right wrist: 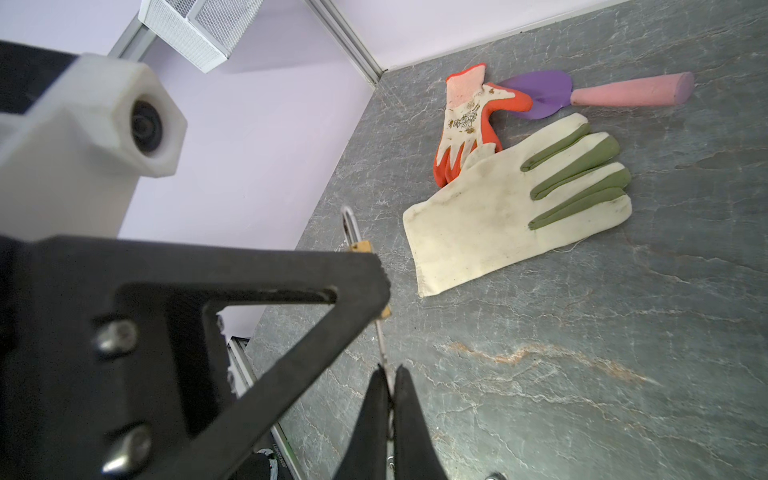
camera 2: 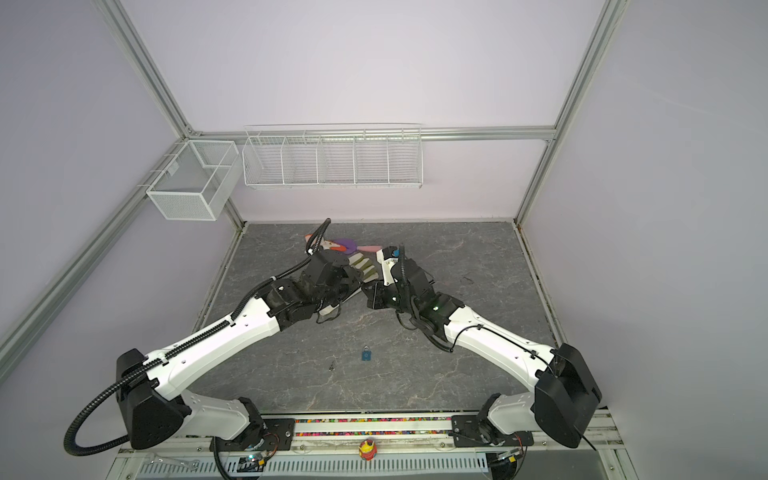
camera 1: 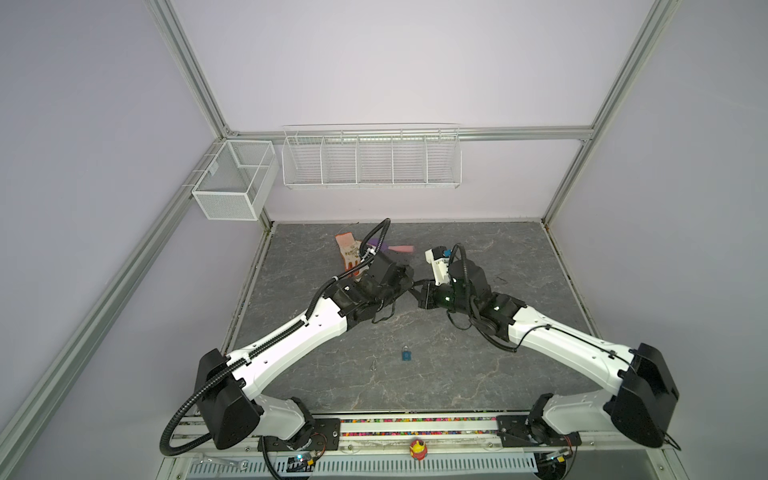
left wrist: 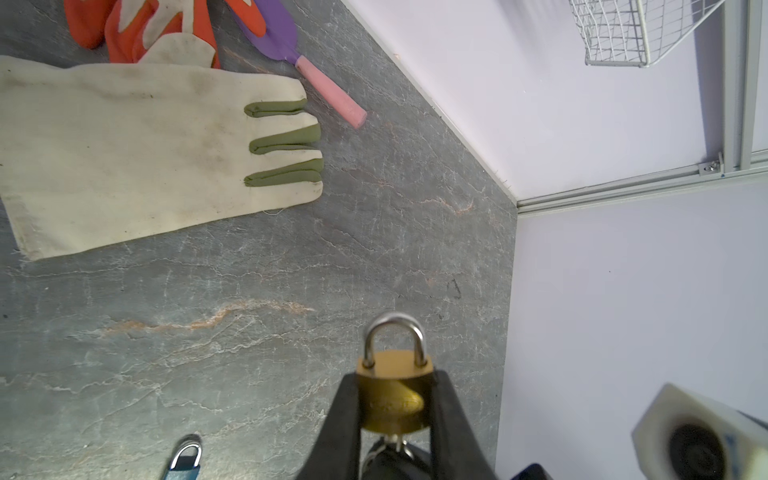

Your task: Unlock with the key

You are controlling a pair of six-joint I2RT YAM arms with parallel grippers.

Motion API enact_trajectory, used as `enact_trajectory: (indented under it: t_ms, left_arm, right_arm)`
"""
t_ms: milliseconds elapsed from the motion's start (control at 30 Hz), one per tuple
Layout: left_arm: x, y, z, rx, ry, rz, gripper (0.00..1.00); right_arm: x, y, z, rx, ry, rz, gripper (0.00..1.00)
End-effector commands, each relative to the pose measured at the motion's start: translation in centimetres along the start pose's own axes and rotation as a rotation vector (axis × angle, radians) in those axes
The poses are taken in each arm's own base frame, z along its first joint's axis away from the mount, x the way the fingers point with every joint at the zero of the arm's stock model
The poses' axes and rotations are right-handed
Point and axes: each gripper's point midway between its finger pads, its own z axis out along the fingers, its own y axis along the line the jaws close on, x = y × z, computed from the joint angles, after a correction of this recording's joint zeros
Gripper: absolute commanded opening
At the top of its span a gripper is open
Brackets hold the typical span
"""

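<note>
Brass padlock (left wrist: 392,399) sits clamped in the left fingers (left wrist: 345,419); right fingers (right wrist: 409,415), at its three o'clock from above, pinch the key (right wrist: 381,345), shaft pointing nine o'clock into it.

Both arms reach in over the grey counter (camera 2: 457,374) and meet in the middle. The left gripper (camera 2: 354,291) and right gripper (camera 2: 369,296) are nose to nose, jaws almost touching, and whatever sits between them is too small to make out. Just behind them lies a cream glove with green fingers (camera 2: 366,266), with a purple trowel (camera 2: 346,242) beyond it near the back wall. Out front, a blue padlock (camera 2: 366,355) lies well apart from the arms, with a small metal piece (camera 2: 332,365) near its left.
</note>
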Motion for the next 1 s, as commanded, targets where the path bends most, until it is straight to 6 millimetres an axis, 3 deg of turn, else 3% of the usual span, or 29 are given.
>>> enact_trajectory:
  t_ms: [0, 100, 300, 500, 633, 733, 833, 967]
  left_arm:
    - [1.1, 0.1, -0.1, -0.009, 0.045, 0.067, 0.00]
    - [1.6, 1.3, 0.1, -0.048, 0.060, 0.107, 0.00]
    - [2.3, 1.9, 0.3, -0.057, 0.088, 0.134, 0.00]
    - [2.9, 0.3, -0.3, 0.008, 0.121, 0.109, 0.00]
    - [3.5, 1.1, -0.1, -0.070, 0.148, 0.155, 0.00]
    - [3.7, 0.4, 0.3, -0.006, 0.152, 0.105, 0.00]
    - [4.0, -0.8, 0.0, 0.043, 0.177, 0.068, 0.00]
    - [4.1, -0.6, -0.6, 0.034, 0.195, 0.070, 0.00]
  right_arm:
    - [-1.1, 1.1, 0.1, -0.031, -0.020, -0.028, 0.06]
    - [-2.2, 1.6, -0.7, -0.062, -0.037, -0.014, 0.06]
    - [-3.7, 2.8, -1.4, -0.104, -0.047, -0.019, 0.06]
    - [-3.1, 2.6, -0.4, -0.080, -0.047, -0.024, 0.06]
    - [-4.2, 3.1, -0.5, -0.089, -0.091, -0.037, 0.06]
    - [-3.8, 3.7, -0.3, -0.113, -0.089, -0.050, 0.06]
    - [-3.7, 3.3, -0.5, -0.041, -0.106, -0.092, 0.06]
    - [-4.7, 2.1, -1.1, 0.035, -0.173, -0.128, 0.06]
